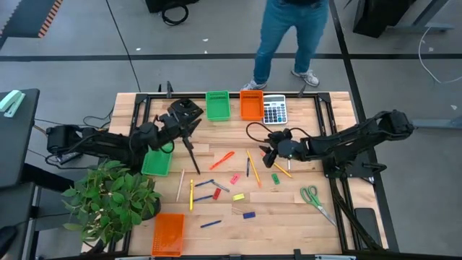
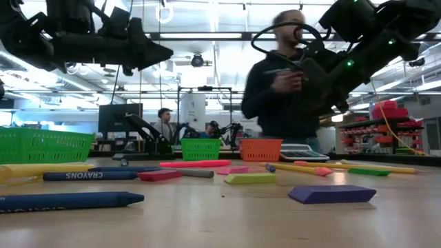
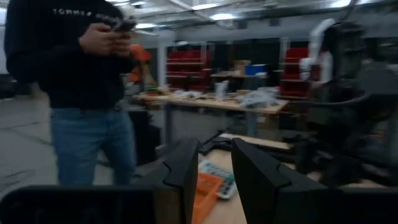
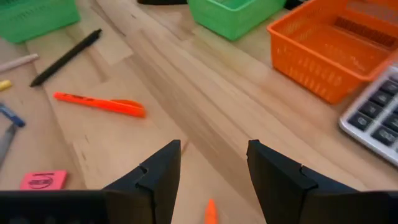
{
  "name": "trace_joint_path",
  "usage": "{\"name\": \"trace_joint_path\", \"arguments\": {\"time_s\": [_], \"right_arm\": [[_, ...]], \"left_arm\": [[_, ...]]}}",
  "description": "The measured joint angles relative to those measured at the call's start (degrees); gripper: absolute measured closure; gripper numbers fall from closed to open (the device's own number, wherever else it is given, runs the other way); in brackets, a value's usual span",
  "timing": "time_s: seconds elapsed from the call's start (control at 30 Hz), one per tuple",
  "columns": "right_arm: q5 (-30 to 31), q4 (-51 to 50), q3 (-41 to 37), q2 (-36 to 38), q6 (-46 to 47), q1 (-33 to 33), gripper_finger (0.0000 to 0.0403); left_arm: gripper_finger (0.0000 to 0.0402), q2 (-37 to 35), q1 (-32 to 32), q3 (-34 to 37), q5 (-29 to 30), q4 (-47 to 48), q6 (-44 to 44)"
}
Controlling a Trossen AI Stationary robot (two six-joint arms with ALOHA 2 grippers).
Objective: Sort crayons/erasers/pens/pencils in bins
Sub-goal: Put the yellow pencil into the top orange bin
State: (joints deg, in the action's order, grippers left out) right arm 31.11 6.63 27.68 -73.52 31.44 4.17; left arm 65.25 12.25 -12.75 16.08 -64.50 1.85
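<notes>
Right claw [image 4: 211,171] hangs spread and empty over the worktop [image 4: 205,93], an orange tip [image 4: 211,213] showing just below its gap. Left claw [image 3: 214,180] is raised over the worktop to the right of a green bin [image 1: 157,162], fingers slightly parted around nothing. Crayons, erasers, pens [image 1: 190,153] and pencils [image 1: 253,167] lie scattered mid-worktop. Another green bin [image 1: 218,105] and orange bin [image 1: 251,105] sit at the far edge beside a calculator [image 1: 274,110]; one more orange bin [image 1: 168,234] is at the near edge.
</notes>
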Motion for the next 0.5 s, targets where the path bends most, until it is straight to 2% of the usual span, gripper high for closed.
{"name": "trace_joint_path", "arguments": {"time_s": [0.07,0.27,0.5], "right_arm": [[1.43,-0.57,0.0,0.0,2.47,0.98,0.0212],[0.77,-1.1,0.0,0.0,4.33,1.22,0.0212],[1.37,-1.68,0.0,-3.36,6.93,1.28,0.0212]], "left_arm": [[0.0294,0.24,-0.5,0.0,-1.31,-0.25,-0.16],[0.0294,0.44,-1.53,0.0,-1.24,-3.55,0.17],[0.0294,0.42,1.11,0.0,-1.14,-5.65,2.57]]}}
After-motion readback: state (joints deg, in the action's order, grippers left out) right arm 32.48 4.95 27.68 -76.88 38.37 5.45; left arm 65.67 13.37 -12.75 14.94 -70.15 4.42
